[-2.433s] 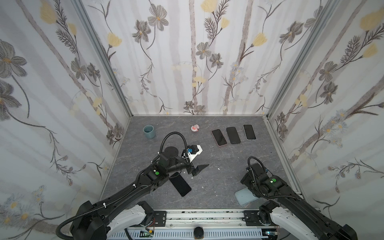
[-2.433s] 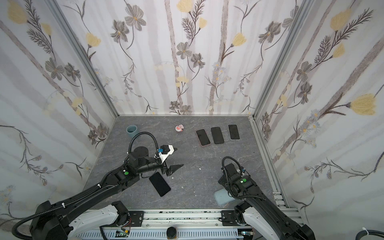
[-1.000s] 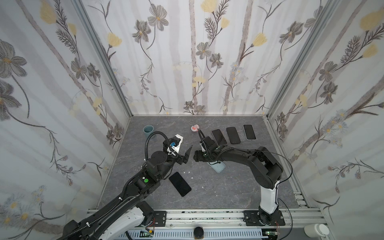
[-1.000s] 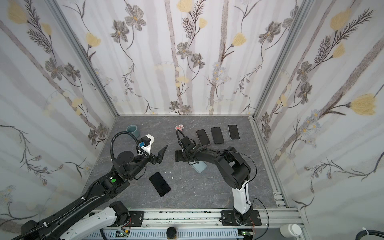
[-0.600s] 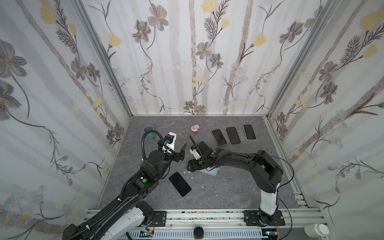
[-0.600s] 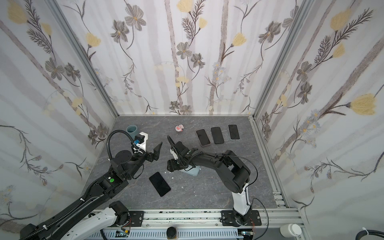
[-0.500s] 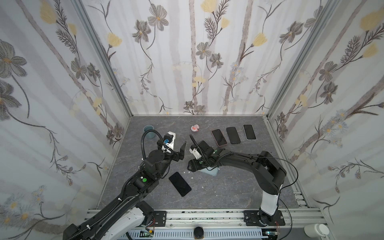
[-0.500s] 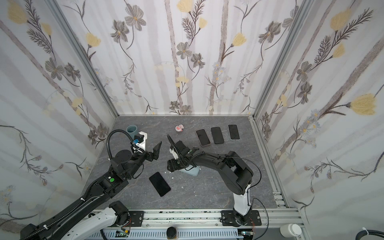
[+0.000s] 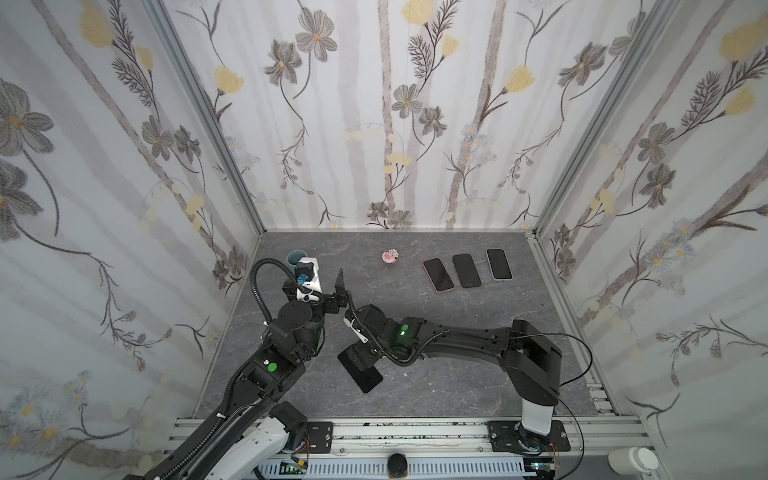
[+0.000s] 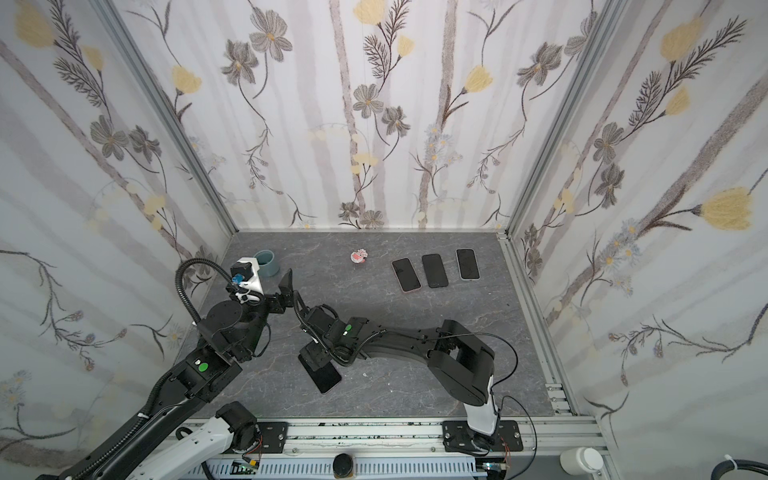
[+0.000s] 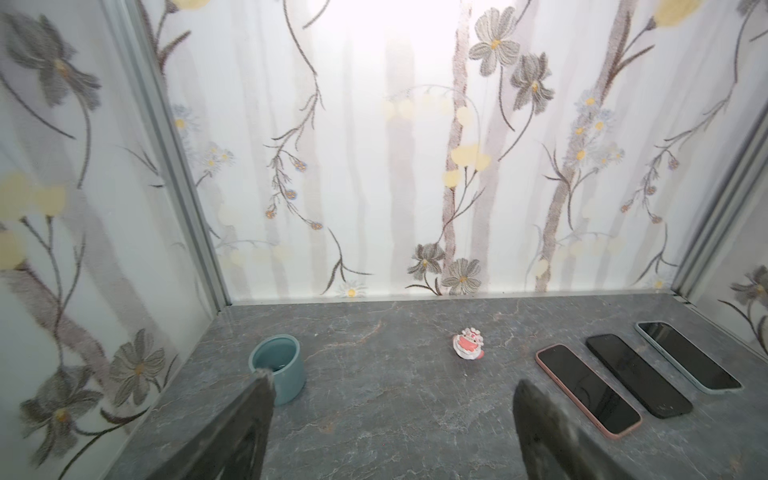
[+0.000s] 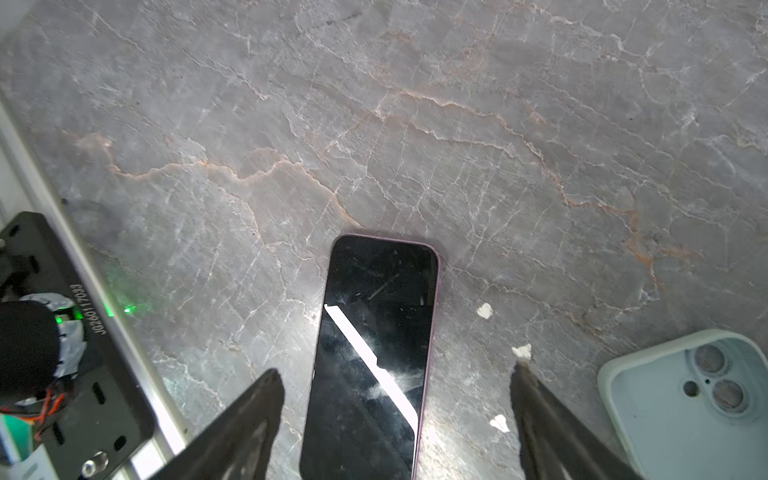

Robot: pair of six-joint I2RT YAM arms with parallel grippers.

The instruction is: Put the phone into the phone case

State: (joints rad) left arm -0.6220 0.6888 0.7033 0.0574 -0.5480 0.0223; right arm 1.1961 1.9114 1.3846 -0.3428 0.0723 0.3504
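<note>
Phone with a black glass screen and a thin purple edge lies flat and screen up on the grey, marble-patterned tabletop. In both top views the phone sits towards the front of the cell, left of centre, with its far end under the right gripper. That claw is spread wide and has hold of nothing: in the right wrist view its 2 dark fingers stand 1 on each side of the phone, with a clear gap at both sides. A pale mint silicone phone case lies just beside the phone but apart from it, its raised rim and camera cut-outs showing; in both top views the right arm covers it. 3 small white flecks lie on the stone between phone and case. The left gripper is raised off the table and points at the back wall, its fingers also far apart and empty. Beyond it stand a round teal cup and a small pink-and-white figurine. 3 further phones lie side by side at the back right.
</note>
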